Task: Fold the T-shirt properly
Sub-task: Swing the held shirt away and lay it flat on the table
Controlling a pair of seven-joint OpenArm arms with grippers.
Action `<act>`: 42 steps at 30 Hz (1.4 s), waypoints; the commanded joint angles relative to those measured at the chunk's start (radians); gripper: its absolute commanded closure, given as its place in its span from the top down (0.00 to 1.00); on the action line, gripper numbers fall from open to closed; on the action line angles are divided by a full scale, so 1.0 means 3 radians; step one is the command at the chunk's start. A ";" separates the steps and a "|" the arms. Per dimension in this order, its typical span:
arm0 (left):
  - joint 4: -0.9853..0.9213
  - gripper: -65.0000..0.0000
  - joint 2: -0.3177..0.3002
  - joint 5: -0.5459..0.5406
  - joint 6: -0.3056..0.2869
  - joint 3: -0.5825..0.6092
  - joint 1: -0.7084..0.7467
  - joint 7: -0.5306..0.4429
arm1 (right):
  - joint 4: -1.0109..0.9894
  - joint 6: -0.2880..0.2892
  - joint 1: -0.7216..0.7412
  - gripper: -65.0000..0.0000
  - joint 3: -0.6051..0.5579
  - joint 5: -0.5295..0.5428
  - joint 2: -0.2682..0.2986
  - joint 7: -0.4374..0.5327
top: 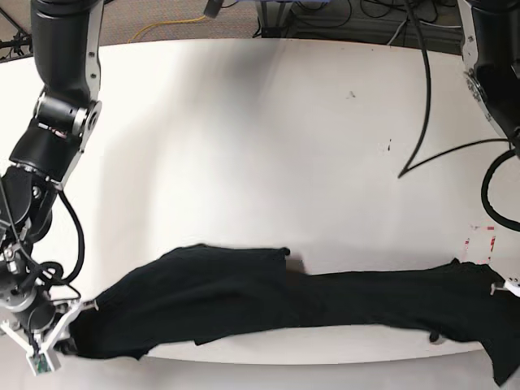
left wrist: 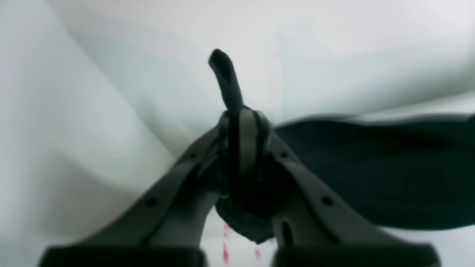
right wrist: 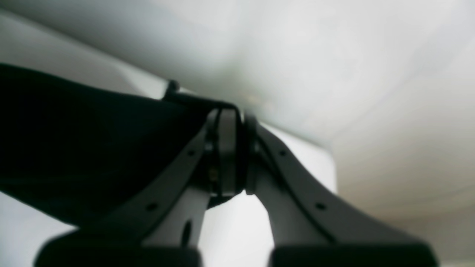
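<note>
Left pincer (left wrist: 241,129) — pressed together on a nub of T-shirt (top: 244,301) cloth. Right pincer (right wrist: 232,148) — likewise pinching a hem edge. Shirt: black, soft, limp knit, stretched in a long band across the white table's (top: 268,146) near edge. Risk: thin pinch slipping under tension; slack middle sagging off the edge.

No readable text, labels, brands or numbers in any view, small red marks on the white surface (top: 268,138) at the right edge of the base view (top: 479,237) too small to read, the same red marks blurred at the bottom centre of the left wrist view
</note>
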 commanded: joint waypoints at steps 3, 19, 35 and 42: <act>0.0217 0.00 -0.0056 0.0020 0.0030 -0.0188 0.0544 -0.0094 | 0.0258 -0.0040 -0.0533 0.00 0.0302 0.0140 -0.0013 0.0074; 0.0288 0.00 0.0333 0.0041 -0.0338 -0.0725 0.2283 -0.0273 | 0.0340 -0.0045 -0.2364 0.00 0.1085 0.0830 -0.0187 0.0058; 0.0084 0.00 0.0517 0.0051 -0.0814 -0.1221 0.3071 -0.0289 | 0.0305 -0.0066 -0.3055 0.00 0.1304 0.1030 -0.0361 0.0053; -0.0157 0.00 0.0537 0.0153 -0.0893 -0.1364 0.3153 -0.0493 | 0.0258 -0.0045 -0.3075 0.02 0.1345 0.1040 -0.0417 0.0053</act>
